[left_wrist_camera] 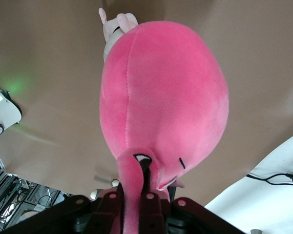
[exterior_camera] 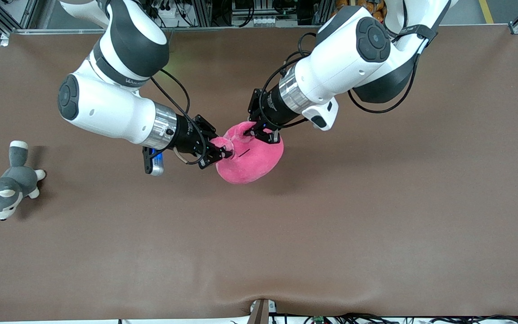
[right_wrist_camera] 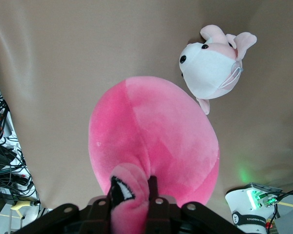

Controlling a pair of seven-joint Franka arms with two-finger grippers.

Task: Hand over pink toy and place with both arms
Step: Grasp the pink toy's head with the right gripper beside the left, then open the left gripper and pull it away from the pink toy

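gripping pink toy (exterior_camera: 251,157) above table (exterior_camera: 376,225): left end effector (exterior_camera: 264,133); closing on it: right end effector (exterior_camera: 221,153); no legible writing.

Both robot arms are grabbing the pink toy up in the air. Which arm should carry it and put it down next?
Probably the right arm. The right gripper is closing on the pink toy, so the left gripper, shut on another fold, could let go.
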